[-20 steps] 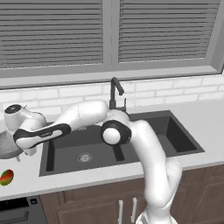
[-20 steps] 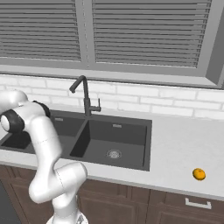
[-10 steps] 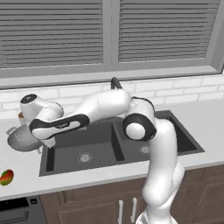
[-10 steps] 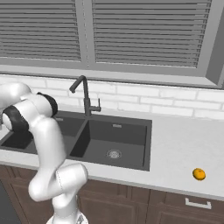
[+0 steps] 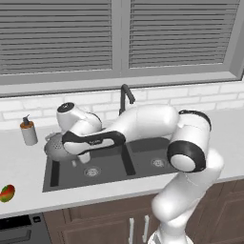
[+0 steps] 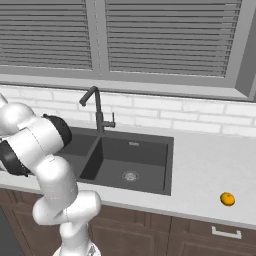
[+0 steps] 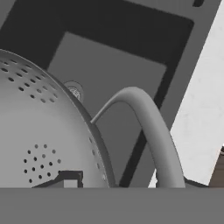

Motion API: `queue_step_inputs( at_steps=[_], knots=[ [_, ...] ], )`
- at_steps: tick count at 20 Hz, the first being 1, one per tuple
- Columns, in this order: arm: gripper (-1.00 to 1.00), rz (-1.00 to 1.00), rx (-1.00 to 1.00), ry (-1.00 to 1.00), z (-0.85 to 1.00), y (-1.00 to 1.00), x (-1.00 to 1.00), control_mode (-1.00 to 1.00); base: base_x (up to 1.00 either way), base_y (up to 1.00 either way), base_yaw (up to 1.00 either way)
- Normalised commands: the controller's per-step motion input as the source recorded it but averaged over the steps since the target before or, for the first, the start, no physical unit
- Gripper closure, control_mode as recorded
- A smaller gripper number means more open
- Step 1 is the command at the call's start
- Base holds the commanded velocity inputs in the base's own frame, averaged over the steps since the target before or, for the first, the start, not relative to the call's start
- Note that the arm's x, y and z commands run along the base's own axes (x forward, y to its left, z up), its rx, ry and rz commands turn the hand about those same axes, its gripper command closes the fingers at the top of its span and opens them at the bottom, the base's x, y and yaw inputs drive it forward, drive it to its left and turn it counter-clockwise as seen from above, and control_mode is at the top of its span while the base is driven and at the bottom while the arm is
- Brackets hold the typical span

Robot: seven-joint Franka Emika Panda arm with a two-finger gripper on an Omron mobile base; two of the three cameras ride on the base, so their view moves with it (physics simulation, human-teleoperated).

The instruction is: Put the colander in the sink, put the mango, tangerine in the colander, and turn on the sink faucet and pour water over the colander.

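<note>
My gripper (image 5: 77, 153) is shut on the colander (image 5: 55, 147), a silvery perforated bowl, and holds it in the air over the left edge of the sink (image 5: 110, 167). In the hand view the colander (image 7: 39, 131) bulks large at the left, its loop handle (image 7: 151, 127) arches beside it, and the dark basin (image 7: 118, 74) lies below. The mango (image 5: 6, 193) rests on the counter at the far left front. Far to the right on the counter sits the tangerine (image 6: 227, 199). The black sink faucet (image 5: 125, 98) stands behind the basins, and no water runs from it.
A grey soap dispenser (image 5: 28, 131) stands on the counter left of the sink. My arm stretches across the sink in front of the faucet (image 6: 96, 111). Behind the counter are a white brick wall and a window with blinds.
The arm has swung right with the colander in the gripper, from above the left counter to above the sink's left edge.
</note>
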Motion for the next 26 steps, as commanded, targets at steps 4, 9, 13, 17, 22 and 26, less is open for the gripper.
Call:
queue_step_inputs(
  at_steps=[4,9,13,17,22,26],
  knots=[
    [1.00,-0.44,0.00,0.00,0.00,-0.59,-0.13,-1.00,0.00,0.00,0.00],
    [1.00,-0.41,0.00,0.00,0.00,-0.22,0.11,-1.00,0.00,0.00,0.00],
    [1.00,-0.32,0.00,0.00,-0.11,0.00,0.30,-1.00,0.00,0.00,0.00],
    [1.00,-0.28,0.00,0.00,-0.18,0.00,0.23,-1.00,0.00,0.00,0.00],
    [1.00,-0.27,0.00,0.02,-0.25,0.00,0.12,-1.00,0.00,0.00,0.00],
    [1.00,-0.24,0.00,0.03,-0.33,0.00,0.13,-1.00,0.00,0.00,0.00]
  ],
)
